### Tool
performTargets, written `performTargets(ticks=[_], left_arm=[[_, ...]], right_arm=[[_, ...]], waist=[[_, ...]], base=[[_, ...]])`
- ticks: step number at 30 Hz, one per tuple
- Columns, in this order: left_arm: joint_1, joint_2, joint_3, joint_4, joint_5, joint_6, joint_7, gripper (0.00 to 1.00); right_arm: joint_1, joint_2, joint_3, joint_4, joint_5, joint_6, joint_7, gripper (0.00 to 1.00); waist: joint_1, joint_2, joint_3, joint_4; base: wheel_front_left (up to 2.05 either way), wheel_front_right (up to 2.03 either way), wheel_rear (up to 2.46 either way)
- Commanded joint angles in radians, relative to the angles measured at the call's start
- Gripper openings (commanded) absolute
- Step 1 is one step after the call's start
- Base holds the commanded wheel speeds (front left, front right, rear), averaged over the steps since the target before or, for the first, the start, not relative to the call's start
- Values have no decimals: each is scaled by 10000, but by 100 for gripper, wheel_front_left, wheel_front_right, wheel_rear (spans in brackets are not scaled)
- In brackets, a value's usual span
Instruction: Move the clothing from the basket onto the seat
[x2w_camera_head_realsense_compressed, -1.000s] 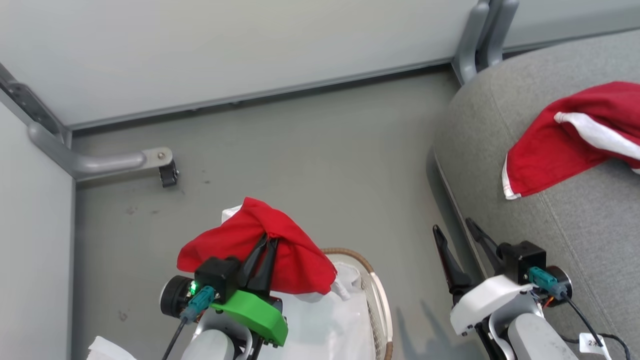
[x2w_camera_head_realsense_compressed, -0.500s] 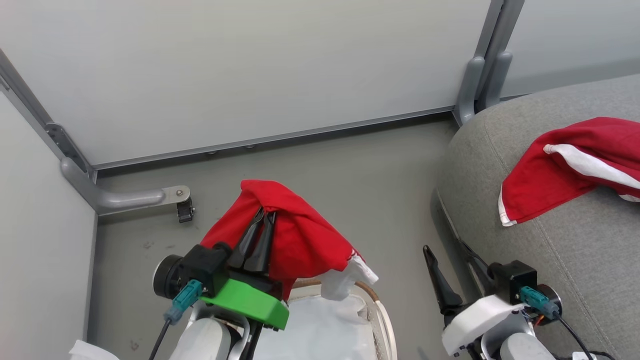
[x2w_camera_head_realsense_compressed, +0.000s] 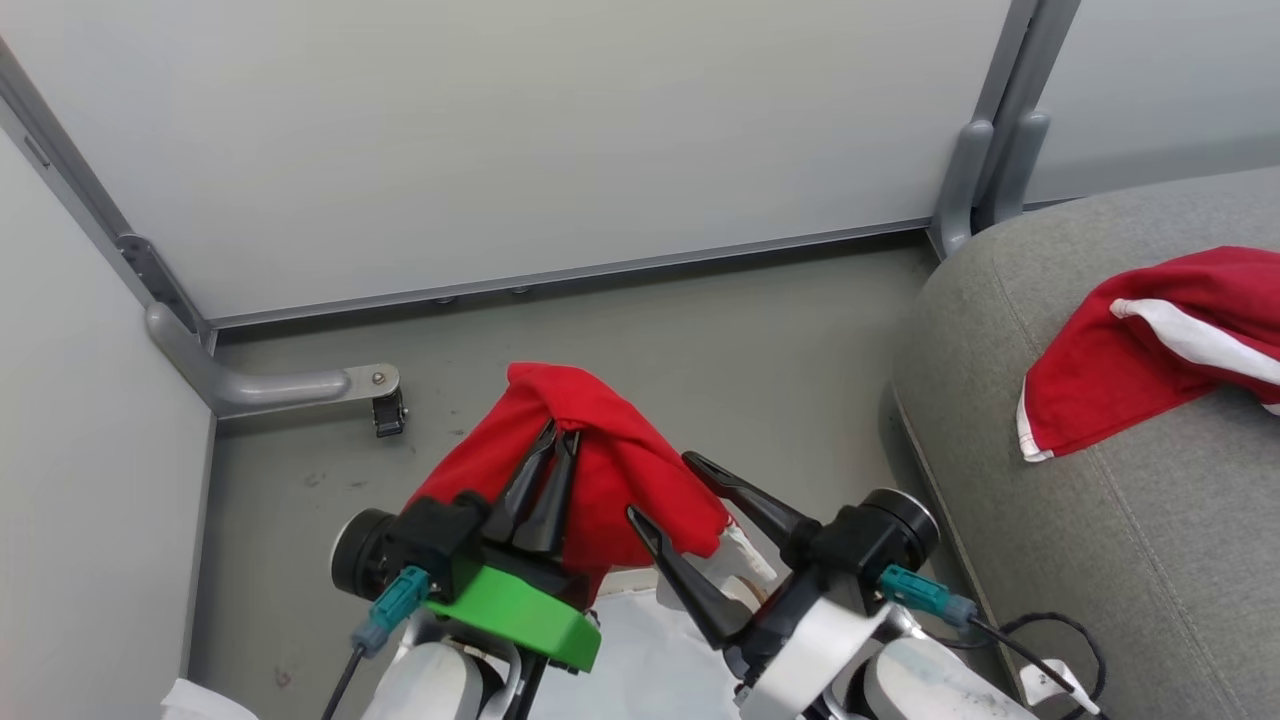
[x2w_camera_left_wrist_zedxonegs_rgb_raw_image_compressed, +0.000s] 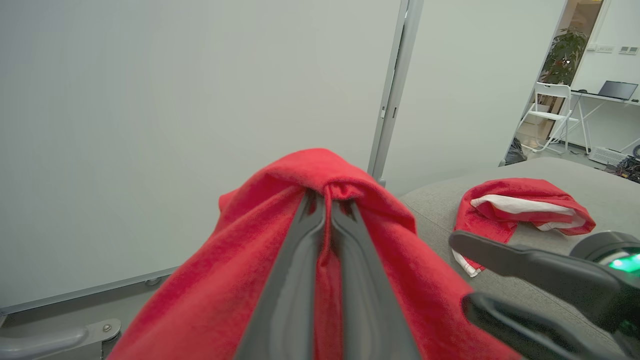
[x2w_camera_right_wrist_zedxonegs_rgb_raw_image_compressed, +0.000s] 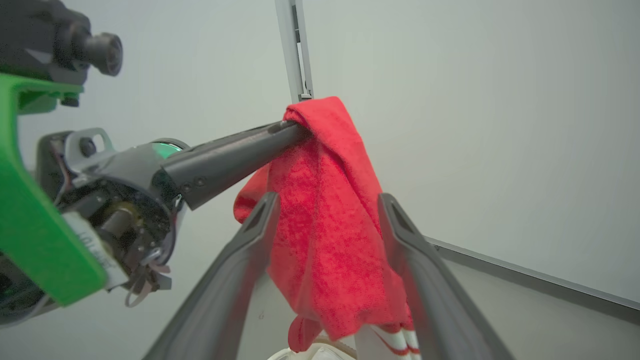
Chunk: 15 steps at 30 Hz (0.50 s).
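Cloth is what my left pincer (x2w_camera_head_realsense_compressed: 562, 432) has: its two dark fingers are pressed together on a fold at the top of a bright red garment (x2w_camera_head_realsense_compressed: 610, 400), and the rest of the fabric drapes down both sides of them. Seen from my head, this hangs a little left of centre, toward 6 o'clock, above the grey floor (x2w_camera_head_realsense_compressed: 700, 340). Along my left wrist, the closed fingers (x2w_camera_left_wrist_zedxonegs_rgb_raw_image_compressed: 300, 280) run straight up into the pinched ridge of the red garment (x2w_camera_left_wrist_zedxonegs_rgb_raw_image_compressed: 225, 280).

My right pincer (x2w_camera_head_realsense_compressed: 661, 485) sits at about 5 o'clock, its jaws spread wide and nothing gripped. From its own wrist, the right pincer (x2w_camera_right_wrist_zedxonegs_rgb_raw_image_compressed: 328, 197) frames the hanging red garment (x2w_camera_right_wrist_zedxonegs_rgb_raw_image_compressed: 325, 165), one finger on each side; whether they touch the fabric I cannot tell. White trim (x2w_camera_right_wrist_zedxonegs_rgb_raw_image_compressed: 395, 342) shows at the garment's lower end.

Below both pincers, at 6 o'clock, is the basket (x2w_camera_head_realsense_compressed: 640, 655), of which I see mainly the white liner.

At 3 o'clock a second red garment (x2w_camera_head_realsense_compressed: 1120, 380) with a white band lies on the grey seat (x2w_camera_head_realsense_compressed: 1100, 560), near its rounded edge. The seat itself takes up the 4 o'clock side, well apart from the cloth I hold.
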Motion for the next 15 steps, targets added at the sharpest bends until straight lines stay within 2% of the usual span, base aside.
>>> performTargets(ticks=[1, 11, 12, 13, 14, 15], left_arm=[[183, 25, -84, -25, -75, -33, -31, 0], [-249, 25, -1022, -283, -249, -33, -33, 0], [-284, 24, -1087, -287, -279, -33, -33, 0], [-295, 24, -1117, -290, -307, -33, -33, 0], [-304, 24, -1144, -285, -302, -33, -33, 0], [-307, 24, -1165, -275, -313, -33, -33, 0]], right_arm=[[-221, -90, 142, 199, -163, -12, -22, 100], [-1249, 349, 399, 2084, -1306, -10, -20, 100], [-1291, 393, 404, 2280, -1298, -12, -22, 88], [-1332, 435, 398, 2411, -1242, -12, -20, 40], [-1360, 477, 395, 2545, -1161, -10, -20, 0], [-1355, 508, 375, 2613, -1093, -10, -20, 0]], waist=[[1, 0, 5, 104], [1, 0, 256, 746], [1, 0, 262, 805], [1, 0, 277, 847], [1, 0, 284, 884], [1, 0, 282, 905]], base=[[0, 0, 0], [0, 0, 0], [0, 0, 0], [0, 0, 0], [0, 0, 0], [0, 0, 0]])
